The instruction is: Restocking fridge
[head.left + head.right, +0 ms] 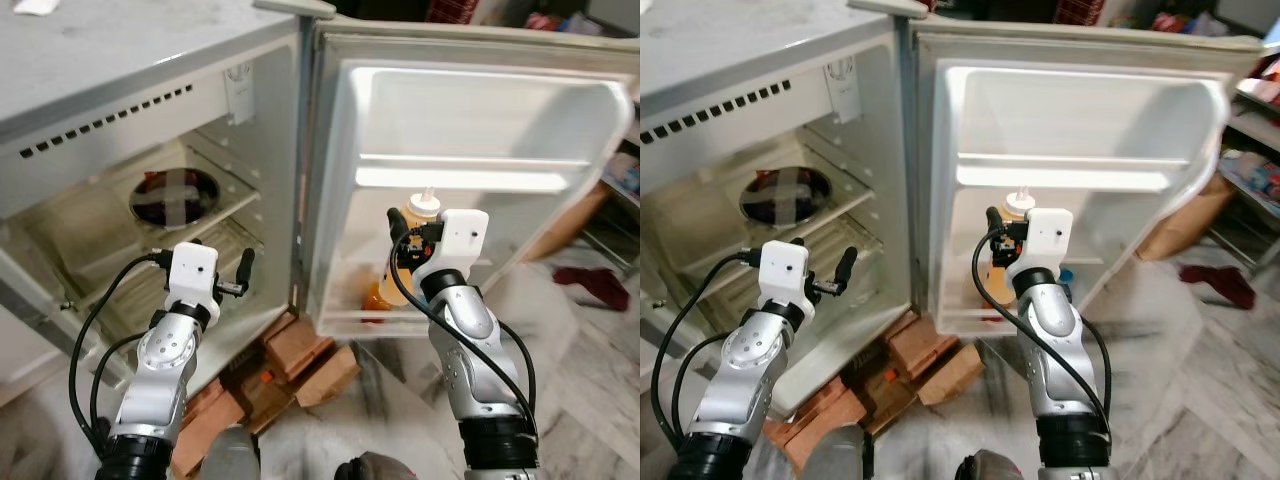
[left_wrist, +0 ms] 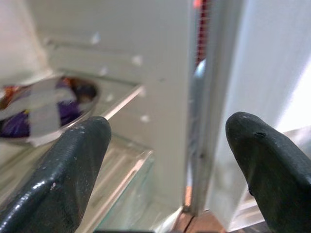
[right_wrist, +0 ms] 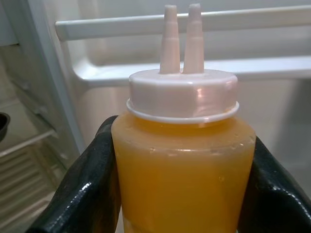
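Upright, twin-nozzle squeeze bottle of orange sauce pinched in right tool | at open fridge door's lower shelf | left tool spread, before fridge shelves

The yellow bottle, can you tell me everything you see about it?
The squeeze bottle looks like clear soft plastic full of orange-yellow sauce. Its white cap has two pointed nozzles. It stands upright, gripped on both sides by the right tool, at the open fridge door, just above the bottom door shelf.
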Available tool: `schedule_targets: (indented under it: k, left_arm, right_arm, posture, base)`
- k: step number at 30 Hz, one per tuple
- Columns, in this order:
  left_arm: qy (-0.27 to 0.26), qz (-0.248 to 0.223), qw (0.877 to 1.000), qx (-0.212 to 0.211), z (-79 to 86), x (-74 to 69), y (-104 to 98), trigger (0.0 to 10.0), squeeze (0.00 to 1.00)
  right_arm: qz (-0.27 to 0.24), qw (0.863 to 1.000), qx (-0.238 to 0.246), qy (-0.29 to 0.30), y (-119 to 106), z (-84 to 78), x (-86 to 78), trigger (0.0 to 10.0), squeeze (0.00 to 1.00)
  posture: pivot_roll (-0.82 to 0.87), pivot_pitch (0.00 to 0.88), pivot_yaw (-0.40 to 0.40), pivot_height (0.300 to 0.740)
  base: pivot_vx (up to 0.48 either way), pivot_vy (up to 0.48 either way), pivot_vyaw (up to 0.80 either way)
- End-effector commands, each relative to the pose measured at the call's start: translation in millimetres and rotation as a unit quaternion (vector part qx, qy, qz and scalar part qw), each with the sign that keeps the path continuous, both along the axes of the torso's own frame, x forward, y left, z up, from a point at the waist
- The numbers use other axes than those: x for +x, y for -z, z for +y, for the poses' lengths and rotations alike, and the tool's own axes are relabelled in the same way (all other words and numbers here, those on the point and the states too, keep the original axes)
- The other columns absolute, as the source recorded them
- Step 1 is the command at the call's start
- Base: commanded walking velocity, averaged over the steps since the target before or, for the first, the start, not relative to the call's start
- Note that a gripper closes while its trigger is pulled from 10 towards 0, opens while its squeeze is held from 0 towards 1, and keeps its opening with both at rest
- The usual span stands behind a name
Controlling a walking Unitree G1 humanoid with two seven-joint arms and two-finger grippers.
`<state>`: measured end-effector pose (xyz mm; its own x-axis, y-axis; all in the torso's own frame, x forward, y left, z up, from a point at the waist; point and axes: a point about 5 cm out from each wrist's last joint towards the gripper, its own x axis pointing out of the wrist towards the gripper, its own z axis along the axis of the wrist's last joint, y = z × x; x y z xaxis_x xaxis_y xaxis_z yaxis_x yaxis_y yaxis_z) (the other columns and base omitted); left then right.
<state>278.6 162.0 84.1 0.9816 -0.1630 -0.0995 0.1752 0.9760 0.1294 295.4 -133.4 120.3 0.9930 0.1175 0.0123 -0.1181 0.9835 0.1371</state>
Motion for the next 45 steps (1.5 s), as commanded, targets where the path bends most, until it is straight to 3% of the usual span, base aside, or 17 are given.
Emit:
schedule_targets:
  k: [1, 5, 12, 18, 40, 45]
  left_arm:
    - [0.004, -0.001, 1.0, 0.005, -2.3, 1.9, 0, 10.0, 0.0]
    - [0.005, -0.001, 1.0, 0.02, -0.2, 3.1, -1, 10.0, 0.0]
    - [0.006, 0.001, 1.0, 0.02, -1.1, 2.6, 1, 10.0, 0.0]
    - [0.01, -0.004, 1.0, 0.019, -2.3, 3.5, 1, 10.0, 0.0]
    - [0.013, 0.006, 1.0, 0.026, -8.7, 6.2, 6, 10.0, 0.0]
    - [0.015, 0.015, 0.999, 0.032, -9.7, 2.9, 11, 10.0, 0.0]
  right_arm:
    - [-0.013, 1.0, -0.001, 0.006, -4, -2.0, 2.7, 10.0, 0.0]
    - [0.003, 1.0, -0.019, -0.011, -1, 2.1, 2.6, 10.0, 0.0]
    - [0.008, 1.0, 0.015, -0.004, 1, 0.9, 2.4, 10.0, 0.0]
    - [0.003, 1.0, 0.009, -0.013, 0, 1.7, 3.0, 10.0, 0.0]
    - [0.0, 0.997, 0.015, -0.071, 1, 15.2, 1.1, 10.0, 0.0]
    - [-0.001, 0.997, 0.015, -0.075, 1, 15.4, 1.6, 10.0, 0.0]
  posture:
    - [0.02, 0.0, -0.071, 0.74]
    - [0.02, 0.0, -0.071, 0.74]
    - [0.03, 0.0, -0.071, 0.74]
    - [0.03, 0.0, -0.074, 0.74]
    - [0.03, 0.0, -0.085, 0.74]
    - [0.03, 0.0, -0.09, 0.74]
  base:
    - [-0.244, 0.0, 0.0]
    - [0.0, 0.0, 0.0]
    - [0.0, 0.0, 0.0]
    - [0.0, 0.0, 0.0]
    - [0.0, -0.347, 0.79]
    - [0.0, 0.0, 0.8]
